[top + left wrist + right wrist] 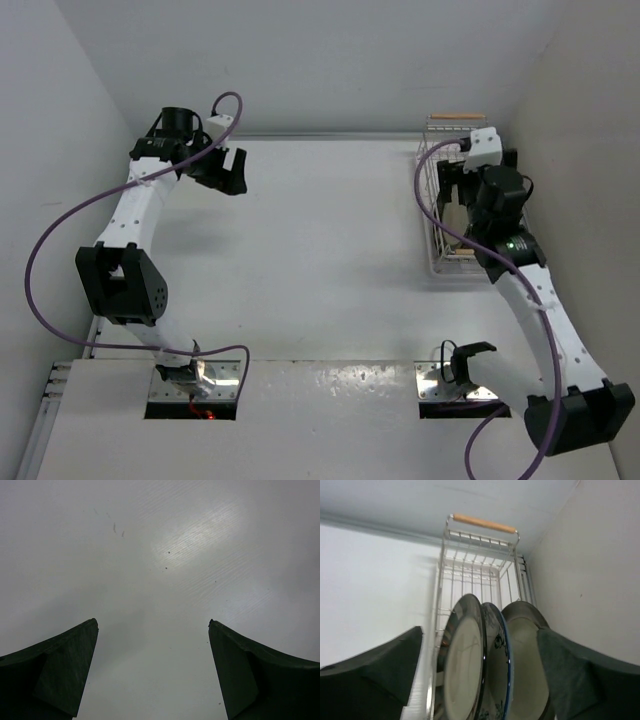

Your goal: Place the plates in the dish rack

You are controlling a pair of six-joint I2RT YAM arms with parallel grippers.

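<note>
All three plates are standing on edge at the near end of the rectangular white wire dish rack (470,570), which is sitting at the counter's (150,555) far right corner against the side wall. They are a cream round plate with a dark rim (462,665), a blue-and-white patterned round plate (496,680) and a cream round plate with a greyish rim (525,655).

The right arm's fingers (385,665) are hanging spread wide, one on each side of the plates and gripping none. The left arm's fingers (55,670) are also gaping wide, holding nothing, over bare counter well away from the rack.

The step in hand looks like clearing the right arm away. It is probably best done by keeping the fingers fully apart and rising straight up before pulling back. The plates are packed close and seem to be leaning on one another, so a clipped rim could tip them.

The rack's long axis is running away from the wrist camera toward the back wall, with its light wooden handle bar (482,523) crossing the far end. The plates appear to be lying along that axis, with their hollow faces turning toward the open counter.
</note>
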